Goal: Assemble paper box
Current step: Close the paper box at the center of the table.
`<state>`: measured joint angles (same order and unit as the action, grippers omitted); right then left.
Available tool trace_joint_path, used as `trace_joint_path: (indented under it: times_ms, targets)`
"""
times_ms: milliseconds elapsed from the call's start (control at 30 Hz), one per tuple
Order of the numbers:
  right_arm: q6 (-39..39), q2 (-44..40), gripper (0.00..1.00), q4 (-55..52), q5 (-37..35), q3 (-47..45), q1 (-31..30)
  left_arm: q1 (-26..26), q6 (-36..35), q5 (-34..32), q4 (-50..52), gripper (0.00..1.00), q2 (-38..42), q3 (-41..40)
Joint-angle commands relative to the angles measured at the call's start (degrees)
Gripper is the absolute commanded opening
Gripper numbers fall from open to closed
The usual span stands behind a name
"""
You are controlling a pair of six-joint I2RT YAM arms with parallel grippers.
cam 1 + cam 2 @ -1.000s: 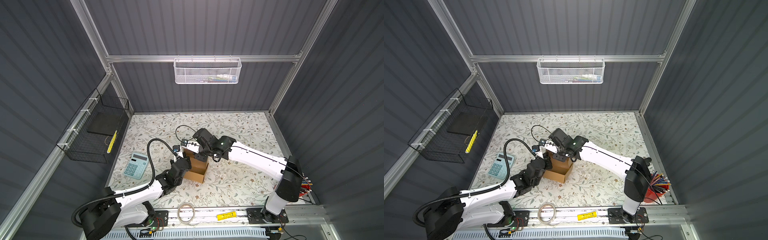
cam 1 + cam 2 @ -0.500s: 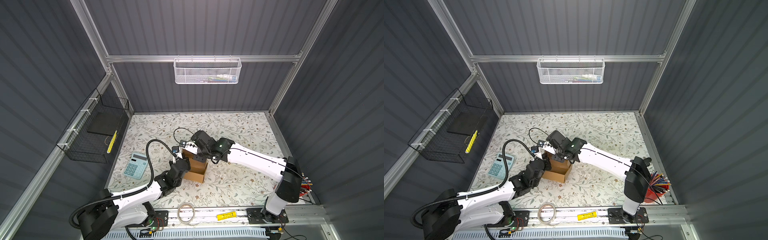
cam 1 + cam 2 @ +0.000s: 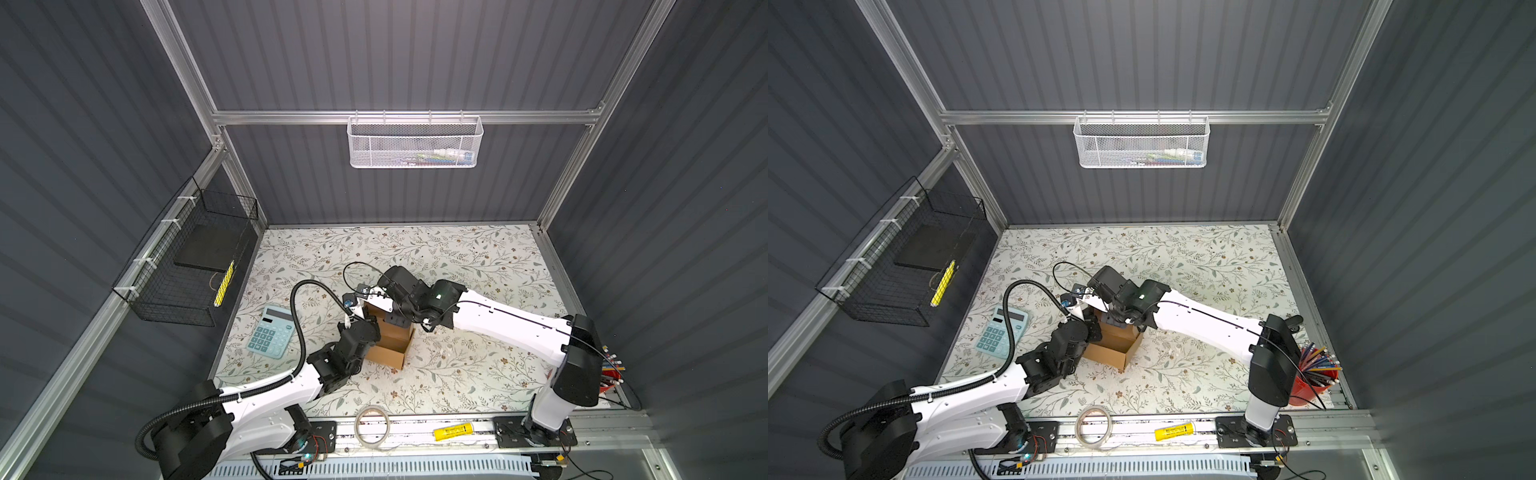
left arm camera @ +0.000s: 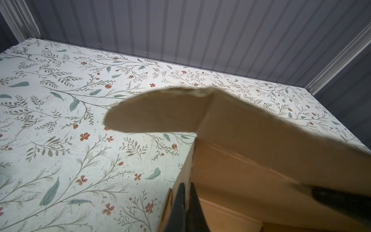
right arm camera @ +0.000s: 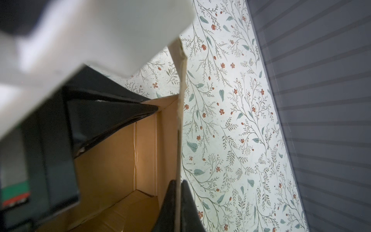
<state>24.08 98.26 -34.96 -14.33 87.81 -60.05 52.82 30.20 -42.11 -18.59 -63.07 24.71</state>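
I held the paper box (image 3: 392, 345) — left gripper (image 4: 186, 185) clamped on its left wall, right gripper (image 5: 178, 182) pinching a far-side panel.

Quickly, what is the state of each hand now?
Left hand: closed, gripping a wall of the paper box.
Right hand: closed, gripping the paper box too.

A floral-patterned white tabletop (image 3: 478, 266) carries a pale teal plastic calculator (image 3: 272, 332) near its left edge. On the metal front rail lie a clear ring-shaped roll of tape (image 3: 356, 427) and, well apart from it, a yellow cylindrical tube (image 3: 454, 432). A white mesh basket (image 3: 415, 143) hangs on the back wall, and a black wire basket (image 3: 183, 282) on the left wall. In a top view, a red cup (image 3: 1312, 386) of coloured pencils stands at the front right corner.
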Motion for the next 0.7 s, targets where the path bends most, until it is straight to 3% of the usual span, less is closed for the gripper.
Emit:
trace_joint_path:
  times_ms: [0,667]
  targets:
    - [0.6,0.6,0.04,-3.2,1.0,-0.4,-1.2,-0.1,1.5,-1.9,0.8,0.08,1.8,0.3]
    - [0.9,1.6,0.02,-4.1,-0.9,0.8,-2.2,-0.1,4.6,-2.4,14.6,0.24,11.8,2.5]
